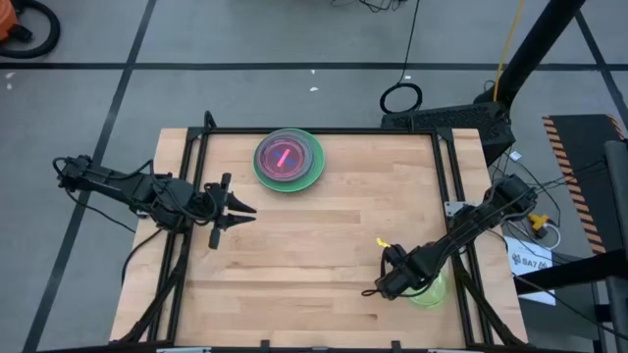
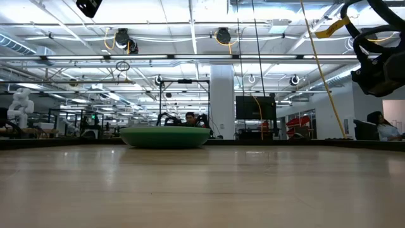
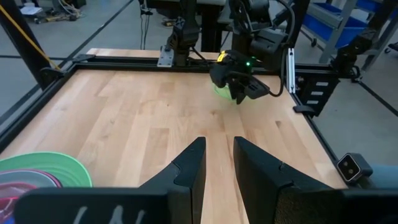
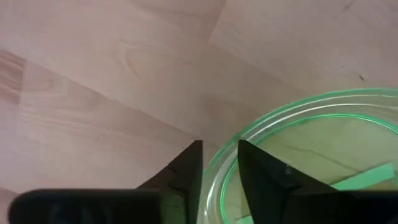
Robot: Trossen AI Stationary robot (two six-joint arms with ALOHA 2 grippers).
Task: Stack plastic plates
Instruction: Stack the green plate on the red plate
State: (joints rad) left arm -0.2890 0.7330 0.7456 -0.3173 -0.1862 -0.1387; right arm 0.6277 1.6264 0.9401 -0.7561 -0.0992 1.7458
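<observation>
A stack of plates (image 1: 288, 159), dark green at the bottom with magenta and pale ones on top, rests on the table's far middle; it also shows in the low view (image 2: 166, 136) and the left wrist view (image 3: 43, 171). A small translucent lime plate (image 1: 430, 291) is near the table's right edge. My right gripper (image 1: 391, 281) is at that plate's left rim, closing on it. My left gripper (image 1: 247, 209) hovers at the table's left side, its fingers a little apart and holding nothing. My right gripper (image 4: 219, 165) has the lime plate's rim (image 4: 219, 177) between its two fingers, one finger (image 4: 264, 177) inside the plate and one (image 4: 183, 174) outside. The fingers come almost straight down. I cannot tell whether the plate rests on the table or is lifted.
The wooden table (image 1: 314, 245) is bare between the stack and the lime plate. Black frame rails (image 1: 451, 186) run along its left and right sides. A strip of green shows through the lime plate (image 4: 367, 177). People sit in the room behind (image 2: 190, 117).
</observation>
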